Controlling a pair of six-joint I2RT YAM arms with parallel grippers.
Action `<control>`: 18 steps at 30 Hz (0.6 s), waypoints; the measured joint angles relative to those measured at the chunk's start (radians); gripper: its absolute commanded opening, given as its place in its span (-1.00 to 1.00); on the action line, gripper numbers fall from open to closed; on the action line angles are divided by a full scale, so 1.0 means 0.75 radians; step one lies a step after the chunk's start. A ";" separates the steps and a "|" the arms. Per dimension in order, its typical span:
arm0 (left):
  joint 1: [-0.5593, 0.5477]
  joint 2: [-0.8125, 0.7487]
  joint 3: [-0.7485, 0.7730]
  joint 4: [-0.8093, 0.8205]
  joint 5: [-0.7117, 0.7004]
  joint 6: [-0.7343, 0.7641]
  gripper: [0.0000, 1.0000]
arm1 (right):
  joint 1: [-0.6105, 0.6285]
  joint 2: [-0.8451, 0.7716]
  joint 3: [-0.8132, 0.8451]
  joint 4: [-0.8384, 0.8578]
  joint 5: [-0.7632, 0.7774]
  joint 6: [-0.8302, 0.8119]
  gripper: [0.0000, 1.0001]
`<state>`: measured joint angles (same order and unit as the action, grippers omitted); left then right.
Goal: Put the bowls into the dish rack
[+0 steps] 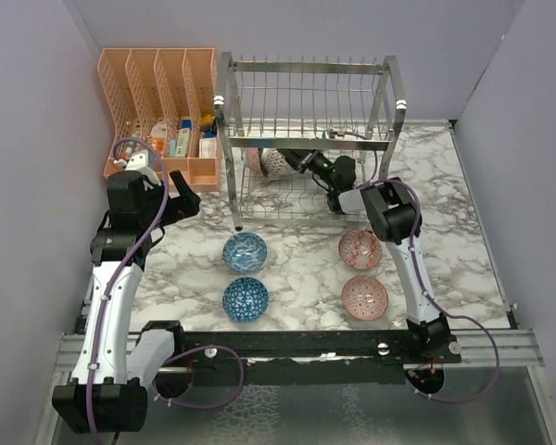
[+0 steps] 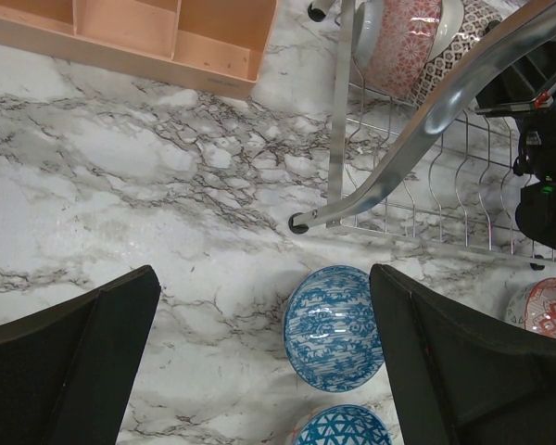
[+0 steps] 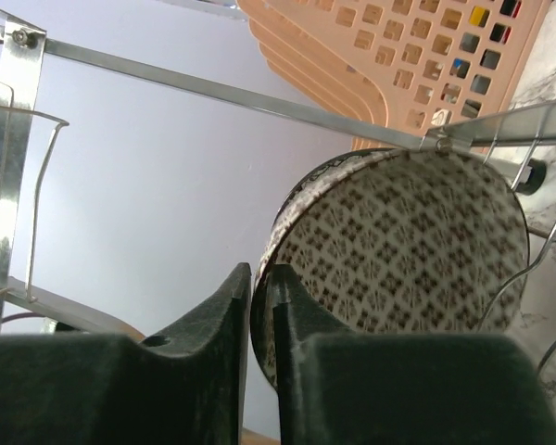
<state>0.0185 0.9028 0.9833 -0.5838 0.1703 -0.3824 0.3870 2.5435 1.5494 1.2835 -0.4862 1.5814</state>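
R gripper (image 3: 261,287) pinched on dark bowl (image 3: 403,241) rim inside rack (image 3: 213,90); release before it seats could tip it onto pink bowl (image 2: 403,42).

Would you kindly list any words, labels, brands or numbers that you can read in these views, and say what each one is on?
No text can be read in any view.
Packets in the orange organizer: any print is too small and blurred to read.
Bowls and rack: only patterns and bare metal, no lettering visible.
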 measured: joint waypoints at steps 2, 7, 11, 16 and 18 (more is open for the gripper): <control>0.000 0.001 0.000 0.000 0.000 0.000 0.99 | 0.000 -0.002 -0.002 -0.001 0.001 -0.011 -0.55; 0.000 0.010 0.000 0.000 0.000 0.000 0.99 | -0.001 -0.003 -0.002 -0.002 0.002 -0.032 -0.31; 0.000 0.011 0.000 0.001 0.000 0.000 0.99 | -0.002 -0.005 -0.002 -0.006 0.001 -0.060 -0.24; 0.000 0.016 0.000 0.001 0.000 0.000 0.99 | -0.006 -0.016 -0.020 0.005 0.000 -0.065 -0.23; 0.000 0.019 0.000 0.001 0.000 -0.001 0.99 | -0.008 -0.028 -0.047 0.021 -0.001 -0.062 -0.22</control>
<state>0.0185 0.9169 0.9833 -0.5835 0.1703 -0.3828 0.3809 2.5221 1.5143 1.2995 -0.4866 1.5349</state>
